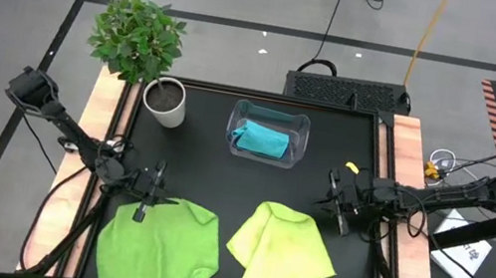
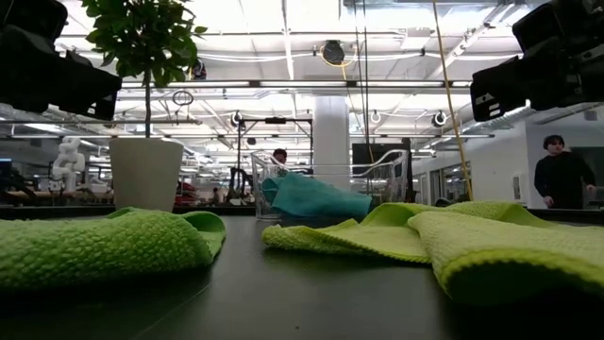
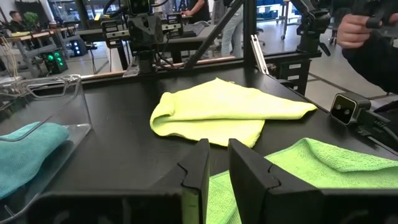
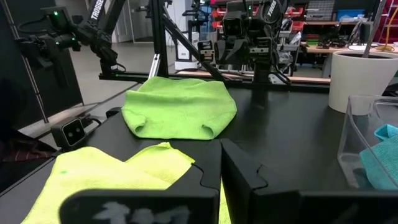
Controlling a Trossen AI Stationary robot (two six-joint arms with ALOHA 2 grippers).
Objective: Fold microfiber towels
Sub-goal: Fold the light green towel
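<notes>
Risk of a bunched fold: left gripper [image 1: 145, 205], fingers a narrow gap apart and holding nothing, hangs over the far corner of the green towel [image 1: 159, 248], where a pinch could catch both rumpled layers. Right gripper [image 1: 334, 208], shut and empty, waits just off the far right corner of the yellow towel [image 1: 279, 255]. Yellow towel lies diamond-wise, long axis running from that corner diagonally toward the near table edge; blue towel [image 1: 261, 139] sits in the bin [image 1: 302, 128], beyond both grippers.

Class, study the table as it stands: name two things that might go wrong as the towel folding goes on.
1. The bright green towel hangs at the table's front edge; a tug might slide it off.
2. The pale yellow-green towel lies rumpled with a corner turned over, so a fold may come out crooked.
</notes>
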